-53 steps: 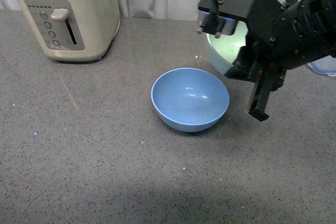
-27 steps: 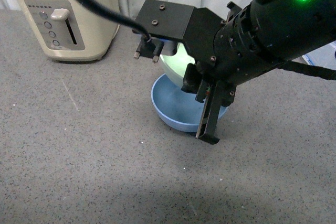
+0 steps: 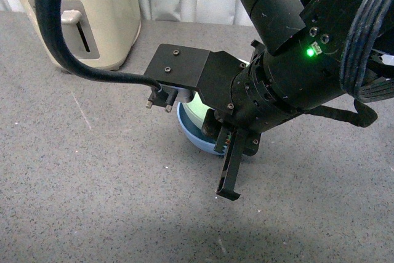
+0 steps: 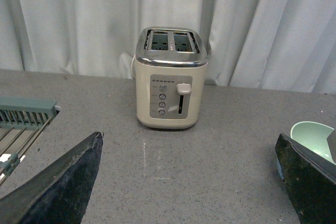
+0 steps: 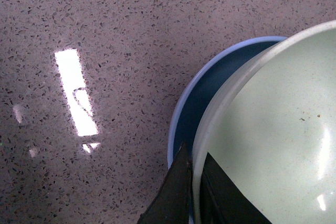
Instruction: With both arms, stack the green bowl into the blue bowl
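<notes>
The green bowl (image 5: 273,129) is in the mouth of the blue bowl (image 5: 210,93), set off to one side so that a crescent of the blue bowl's inside shows beside its rim. Whether it rests on the blue bowl or is held just above it cannot be told. The inside of the green bowl shows a pale surface with a few tiny dark flecks.

The right gripper (image 5: 195,187) pinches the green bowl's rim, one of its fingers (image 5: 176,195) outside the wall and the other inside. In the front view the right arm (image 3: 289,84) covers most of both bowls.

The two bowls sit on the grey speckled counter (image 5: 105,24), in front of the cream toaster (image 3: 98,16) and off to its right. The left gripper (image 4: 189,145) has its fingers (image 4: 58,187) spread wide with nothing between them, facing the toaster's front. A green rack (image 4: 23,116) lies to the toaster's left.

The toaster's side carries a small block of print and its front has round buttons beside the lever, but the marks are too small to read.
</notes>
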`<action>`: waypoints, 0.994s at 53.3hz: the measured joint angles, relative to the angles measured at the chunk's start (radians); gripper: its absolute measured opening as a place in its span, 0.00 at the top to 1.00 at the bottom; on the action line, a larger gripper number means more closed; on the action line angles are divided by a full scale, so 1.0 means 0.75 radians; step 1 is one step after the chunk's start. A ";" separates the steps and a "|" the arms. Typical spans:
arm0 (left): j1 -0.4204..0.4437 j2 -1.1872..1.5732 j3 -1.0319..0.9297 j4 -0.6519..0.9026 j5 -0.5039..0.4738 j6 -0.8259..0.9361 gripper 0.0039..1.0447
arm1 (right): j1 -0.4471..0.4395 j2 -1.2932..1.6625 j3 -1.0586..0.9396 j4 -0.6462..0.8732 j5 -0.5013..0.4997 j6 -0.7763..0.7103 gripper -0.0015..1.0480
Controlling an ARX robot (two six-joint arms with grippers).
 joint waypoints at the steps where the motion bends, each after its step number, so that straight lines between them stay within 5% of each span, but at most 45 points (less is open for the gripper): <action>1: 0.000 0.000 0.001 0.000 0.000 0.000 0.06 | 0.000 0.002 0.000 -0.003 0.003 0.004 0.98; 6: 0.000 0.000 0.000 0.000 0.000 0.000 0.06 | 0.000 0.002 0.000 -0.022 0.008 0.022 0.96; 14: 0.000 0.000 0.000 0.000 0.000 0.000 0.06 | 0.000 0.002 0.001 -0.030 0.007 0.036 0.78; 35: 0.000 0.000 0.001 0.000 0.000 0.000 0.06 | -0.069 -0.157 -0.008 -0.027 -0.048 0.204 0.08; 53: 0.000 0.000 0.001 0.000 0.000 0.000 0.06 | -0.235 -0.482 -0.345 0.166 0.123 0.626 0.09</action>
